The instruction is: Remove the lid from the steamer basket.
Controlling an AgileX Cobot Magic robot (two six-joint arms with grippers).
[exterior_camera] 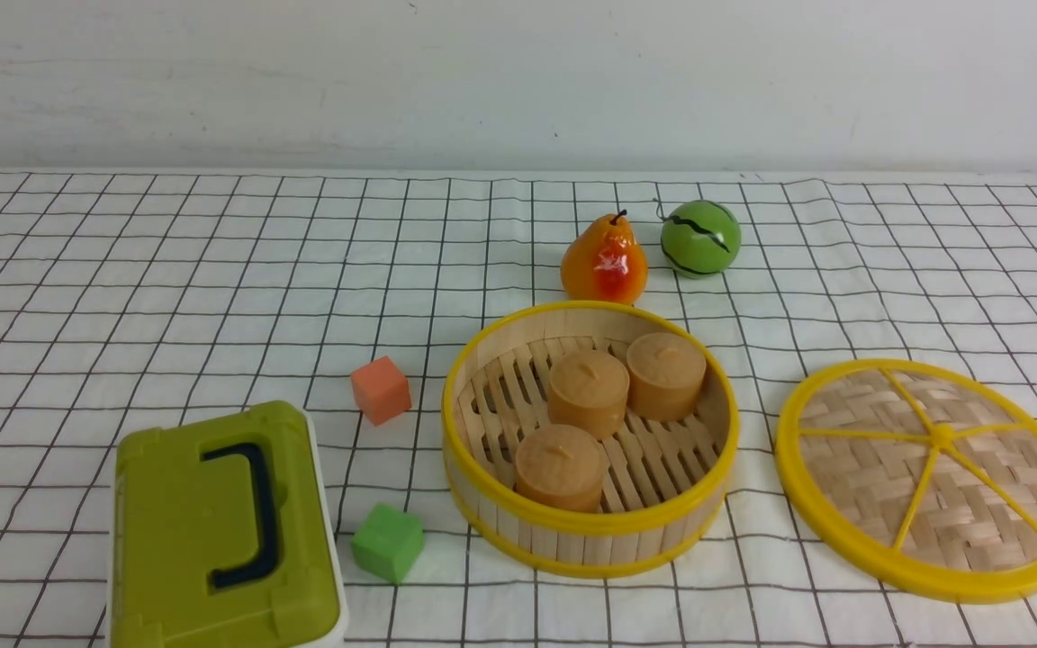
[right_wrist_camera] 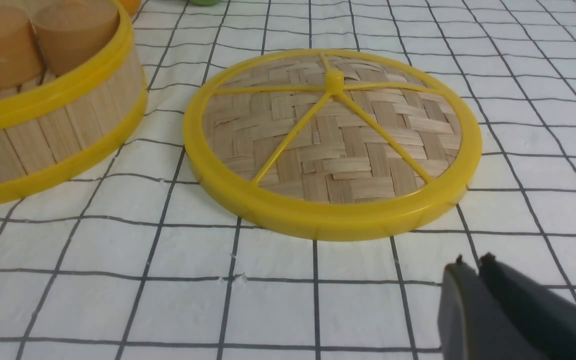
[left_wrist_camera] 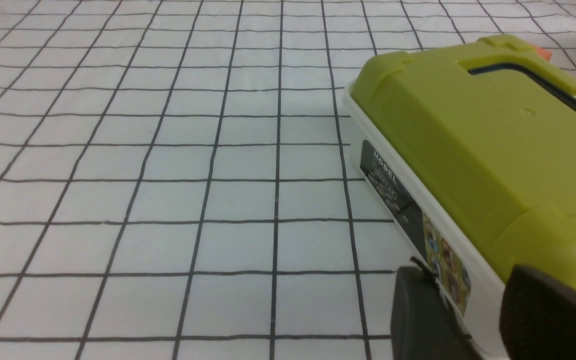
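The steamer basket (exterior_camera: 590, 531) stands open on the checked cloth and holds three tan cylinders (exterior_camera: 587, 392); it also shows in the right wrist view (right_wrist_camera: 53, 125). The lid (exterior_camera: 931, 477) lies flat on the cloth to the right of the basket, apart from it, and shows in the right wrist view (right_wrist_camera: 332, 145). Neither gripper shows in the front view. My right gripper (right_wrist_camera: 473, 260) is shut and empty, just above the cloth on the near side of the lid. My left gripper (left_wrist_camera: 463, 272) is open and empty beside the olive-green box.
An olive-green box with a dark handle (exterior_camera: 221, 531) sits at the front left, also in the left wrist view (left_wrist_camera: 473, 145). An orange cube (exterior_camera: 381, 390) and a green cube (exterior_camera: 387, 542) lie left of the basket. A pear (exterior_camera: 604, 261) and a green ball (exterior_camera: 700, 238) sit behind it.
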